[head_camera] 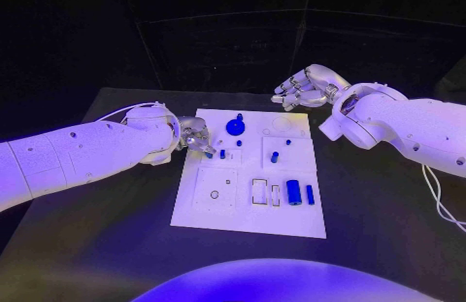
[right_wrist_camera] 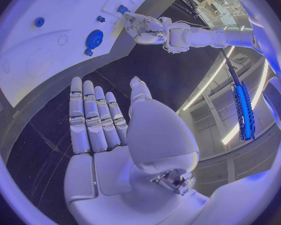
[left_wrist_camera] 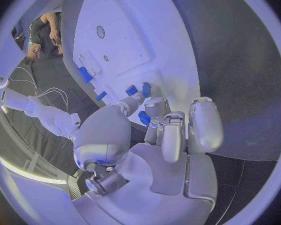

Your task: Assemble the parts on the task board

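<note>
Black and matte, the table (head_camera: 116, 248) carries a flat white rectangular board (head_camera: 248, 218) at its middle, smooth, with shallow square and slot-shaped recesses and faint round outlines cut into it.

Blue parts on the board, counted in the head view: one round gear-like disc (head_camera: 235, 125) near the far edge, toothed at its rim in the right wrist view (right_wrist_camera: 94, 37); one thick cylinder (head_camera: 293, 192) lying in the near row; one thinner rod (head_camera: 310, 194) just beside it; one short peg (head_camera: 275, 157) near the centre; and five small pegs, at (head_camera: 239, 142), (head_camera: 287, 141) and (head_camera: 221, 154). A small dark ring (head_camera: 213, 195) lies on the near left panel.

Both hands are silver metal with segmented fingers, on smooth white arms. The left hand (head_camera: 194, 138) is at the board's left edge, fingers curled down toward it; in the left wrist view its fingertips (left_wrist_camera: 154, 105) close around a small blue piece (left_wrist_camera: 144, 118), with two more blue pieces (left_wrist_camera: 132, 90) just beyond on the board. The right hand (head_camera: 303, 89) hangs above the table past the board's far right corner, holding nothing; in its wrist view the fingers (right_wrist_camera: 93, 115) lie straight and side by side, thumb set apart.
</note>
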Robot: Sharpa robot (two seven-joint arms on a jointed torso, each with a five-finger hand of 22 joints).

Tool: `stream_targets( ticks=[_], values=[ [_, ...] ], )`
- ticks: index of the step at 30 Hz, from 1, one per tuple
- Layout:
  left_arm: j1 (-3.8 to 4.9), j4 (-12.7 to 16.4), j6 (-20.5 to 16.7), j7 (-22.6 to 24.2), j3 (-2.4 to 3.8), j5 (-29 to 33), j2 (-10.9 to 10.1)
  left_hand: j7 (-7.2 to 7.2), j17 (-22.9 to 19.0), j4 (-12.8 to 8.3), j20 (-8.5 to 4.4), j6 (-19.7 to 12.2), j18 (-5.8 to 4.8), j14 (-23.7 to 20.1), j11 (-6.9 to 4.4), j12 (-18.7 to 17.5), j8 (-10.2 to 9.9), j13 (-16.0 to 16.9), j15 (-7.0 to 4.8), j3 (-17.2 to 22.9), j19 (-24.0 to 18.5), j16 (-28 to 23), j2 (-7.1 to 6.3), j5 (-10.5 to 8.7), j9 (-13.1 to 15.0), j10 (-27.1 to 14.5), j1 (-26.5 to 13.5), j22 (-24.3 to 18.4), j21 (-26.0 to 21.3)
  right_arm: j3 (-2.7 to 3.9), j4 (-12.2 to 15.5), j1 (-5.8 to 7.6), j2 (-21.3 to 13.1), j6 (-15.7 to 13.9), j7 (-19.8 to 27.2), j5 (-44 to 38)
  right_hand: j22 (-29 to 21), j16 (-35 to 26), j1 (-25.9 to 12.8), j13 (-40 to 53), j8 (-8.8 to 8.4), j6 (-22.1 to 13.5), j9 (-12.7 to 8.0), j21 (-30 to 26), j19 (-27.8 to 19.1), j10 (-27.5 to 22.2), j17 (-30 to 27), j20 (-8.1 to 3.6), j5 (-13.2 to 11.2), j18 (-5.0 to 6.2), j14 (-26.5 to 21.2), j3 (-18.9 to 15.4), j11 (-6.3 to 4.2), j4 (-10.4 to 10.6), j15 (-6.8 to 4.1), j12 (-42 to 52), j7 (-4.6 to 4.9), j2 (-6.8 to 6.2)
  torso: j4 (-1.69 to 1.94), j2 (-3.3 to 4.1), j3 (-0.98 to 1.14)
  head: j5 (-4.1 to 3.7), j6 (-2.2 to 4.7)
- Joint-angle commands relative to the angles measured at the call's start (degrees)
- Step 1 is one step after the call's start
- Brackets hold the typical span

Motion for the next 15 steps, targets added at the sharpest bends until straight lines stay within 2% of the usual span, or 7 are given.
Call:
stream_targets(
  ticks=[1,9,15],
  values=[
    [0.02,-0.03,0.62,0.19,-0.01,-0.03,0.07,0.11,15.1,0.25,-0.24,0.53,-0.36,6.05,0.0,0.41,0.28,0.12,-0.53,-0.75,0.5,0.37,-0.1,0.11,-0.09,0.54,-0.73,0.11,0.22,0.04,0.1,0.11,-0.01,0.08,0.33,0.16,-0.03,-0.15,-0.29,-0.07,-0.21,-0.11,-0.05,-0.36,-0.01,-0.5,-0.08,0.48,0.35,0.28,-0.42,-0.3,0.09,-0.03,0.04,-0.23,0.23,0.26,0.01,0.02,-0.02,-0.01,-0.05],
    [0.02,-0.04,0.22,0.21,-0.01,-0.01,0.07,0.04,15.1,1.72,-0.28,0.83,-0.43,6.05,-0.05,0.76,0.53,0.37,-0.57,-2.62,0.61,0.37,-0.15,0.11,-0.13,0.74,-2.2,0.47,0.44,0.04,0.13,0.11,0.01,-0.1,0.38,0.16,-0.02,-0.14,-0.52,-0.06,-0.21,-0.12,-0.04,-0.47,0.01,-0.52,-0.18,0.5,0.38,0.28,-0.44,-0.36,0.11,0.13,0.06,-0.24,0.24,0.35,0.02,0.01,-0.02,0.01,-0.13],
    [0.02,-0.03,-0.7,0.29,-0.01,0.19,0.08,0.01,15.1,3.33,-0.31,0.93,-0.48,6.05,-0.07,1.07,0.59,0.63,-0.6,-3.91,0.71,0.37,0.49,0.13,-0.25,0.91,-3.62,0.75,0.61,0.04,0.05,0.11,0.1,-0.3,0.36,0.16,-0.01,-0.13,-0.67,-0.05,-0.21,-0.12,-0.03,-0.54,0.02,-0.54,-0.25,0.51,0.42,0.29,-0.46,-0.38,0.12,0.24,0.07,-0.24,0.25,0.43,0.02,-0.01,-0.02,0.05,-0.15]
  ],
)
